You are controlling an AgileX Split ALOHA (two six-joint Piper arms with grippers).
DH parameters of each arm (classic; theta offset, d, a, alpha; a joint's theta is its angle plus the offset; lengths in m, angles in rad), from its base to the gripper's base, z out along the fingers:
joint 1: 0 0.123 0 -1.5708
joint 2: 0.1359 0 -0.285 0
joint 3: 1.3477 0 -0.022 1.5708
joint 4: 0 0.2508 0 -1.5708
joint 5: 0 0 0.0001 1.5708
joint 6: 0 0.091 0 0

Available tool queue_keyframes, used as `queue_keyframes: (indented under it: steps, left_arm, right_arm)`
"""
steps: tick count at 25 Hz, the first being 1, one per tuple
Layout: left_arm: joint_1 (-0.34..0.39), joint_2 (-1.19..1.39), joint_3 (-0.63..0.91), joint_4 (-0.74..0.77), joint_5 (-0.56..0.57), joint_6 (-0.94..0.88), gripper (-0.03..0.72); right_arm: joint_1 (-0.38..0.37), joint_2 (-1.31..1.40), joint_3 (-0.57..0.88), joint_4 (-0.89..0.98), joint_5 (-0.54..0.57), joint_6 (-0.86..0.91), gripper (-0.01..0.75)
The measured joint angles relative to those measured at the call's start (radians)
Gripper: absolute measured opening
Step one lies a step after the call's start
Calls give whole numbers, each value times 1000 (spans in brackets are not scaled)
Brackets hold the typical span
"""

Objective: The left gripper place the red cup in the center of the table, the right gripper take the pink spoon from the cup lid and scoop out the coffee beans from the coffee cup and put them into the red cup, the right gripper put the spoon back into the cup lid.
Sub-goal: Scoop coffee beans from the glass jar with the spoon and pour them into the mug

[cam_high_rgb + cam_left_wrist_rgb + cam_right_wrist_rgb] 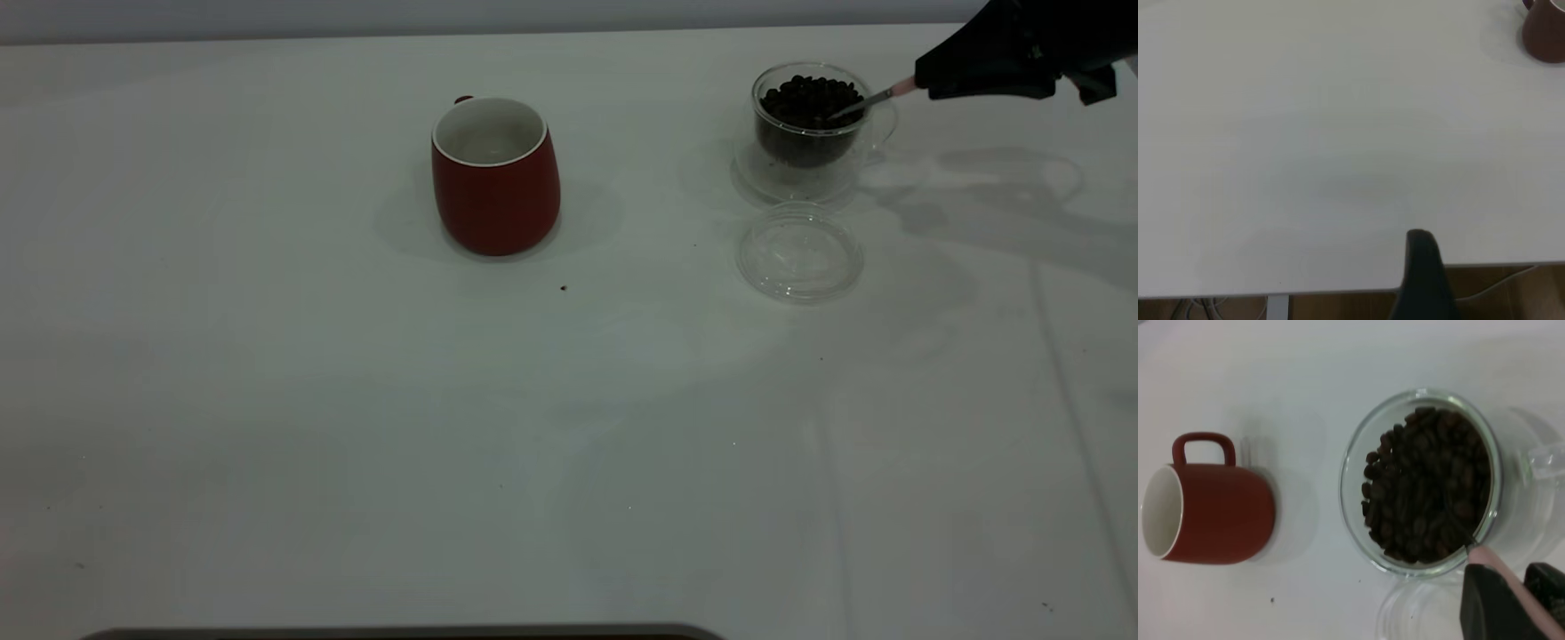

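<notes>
The red cup (495, 178) stands upright and empty near the middle of the table (356, 427); it also shows in the right wrist view (1208, 513) and the left wrist view (1545, 30). The coffee cup (809, 129) at the back right holds the coffee beans (811, 100). My right gripper (933, 84) is shut on the pink spoon (876, 98), whose metal bowl dips into the beans (1425, 487); the pink handle (1511, 587) lies between the fingers. The empty cup lid (799, 252) lies in front of the coffee cup. My left gripper (1425, 267) hangs at the table's edge, far from the cups.
A tiny dark speck (564, 288) lies in front of the red cup. A dark edge (400, 633) runs along the front of the exterior view. The table's edge (1338, 290) and a floor with cables show in the left wrist view.
</notes>
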Motion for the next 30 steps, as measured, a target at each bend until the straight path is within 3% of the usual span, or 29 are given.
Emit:
queue_keyframes:
  steps: [12, 30]
  left_arm:
    - [0, 0, 0, 0, 0, 0, 587]
    - [0, 0, 0, -1, 0, 0, 587]
  right_arm:
    - [-27, 10, -2, 23, 68, 5, 101]
    - [-80, 10, -2, 36, 165, 145, 101]
